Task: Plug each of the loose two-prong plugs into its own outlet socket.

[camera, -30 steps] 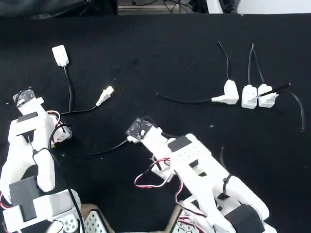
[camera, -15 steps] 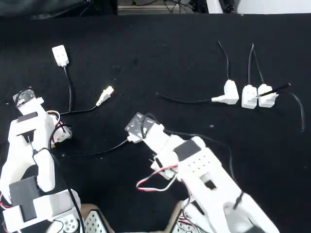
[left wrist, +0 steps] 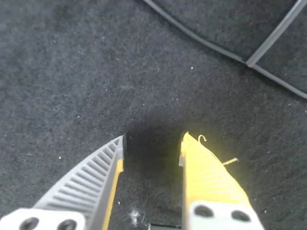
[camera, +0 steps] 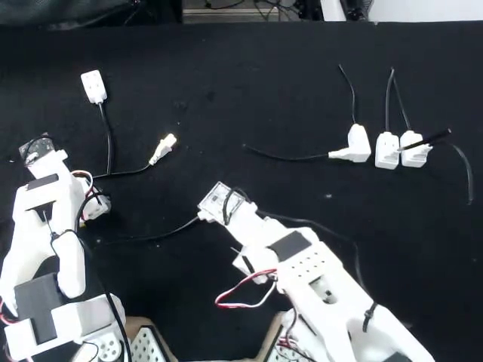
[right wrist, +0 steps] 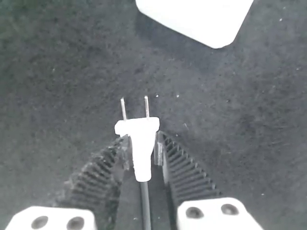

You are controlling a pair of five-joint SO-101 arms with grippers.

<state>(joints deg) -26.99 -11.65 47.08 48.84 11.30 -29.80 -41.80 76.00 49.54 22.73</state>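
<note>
My right gripper (right wrist: 141, 139) is shut on a white two-prong plug (right wrist: 137, 134), prongs pointing at a white outlet socket (right wrist: 194, 14) a short gap ahead. From above, this gripper (camera: 221, 200) sits mid-table over a small white piece with a black cord (camera: 202, 217). Another loose white plug (camera: 163, 148) lies to the upper left, and a white socket (camera: 93, 85) lies at the far left. My left gripper (left wrist: 151, 143) hangs open over bare black cloth, holding nothing; it stands at the table's left edge (camera: 36, 148).
At the right, a white plug (camera: 358, 143) and two white socket blocks (camera: 386, 149) (camera: 413, 147) lie side by side with black cords. A cord (camera: 143, 237) runs between the arms.
The right arm has swung, and its gripper with the plug shifted slightly. A black cord now trails beside that arm. The left arm has not moved.
</note>
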